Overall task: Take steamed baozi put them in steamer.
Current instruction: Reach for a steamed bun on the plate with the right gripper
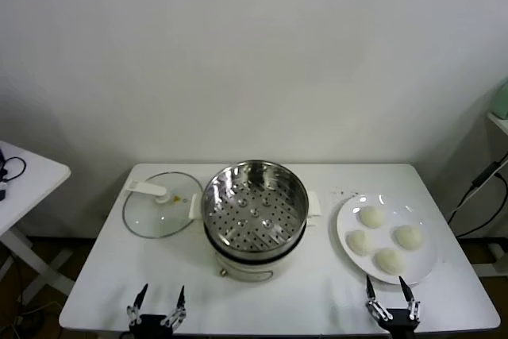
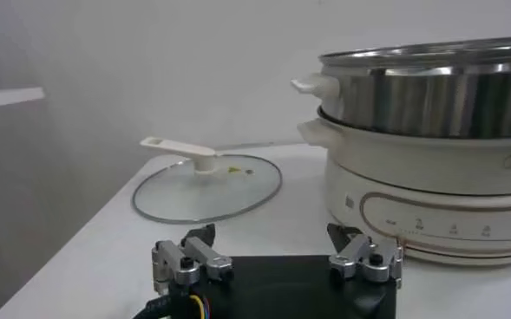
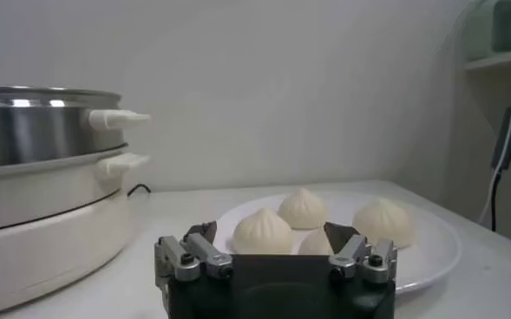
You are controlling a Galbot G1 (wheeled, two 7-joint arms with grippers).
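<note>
I see both tools parked at the desk's [image 1: 317,299] near edge, jaws spread wide and empty: left tool [image 1: 157,305] before the glass lid [image 1: 161,210], right tool [image 1: 391,298] just short of the plate [image 1: 345,220]. Four baozi [image 1: 371,216] sit on that plate. The steamer [image 1: 254,206] stands mid-desk, apparently empty.

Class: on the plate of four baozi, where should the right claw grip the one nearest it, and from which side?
Probably from above, fingers closing across the round sides of the nearest baozi. Its dome sits low on the plate, neighbours close behind. The right claw is already open.
</note>
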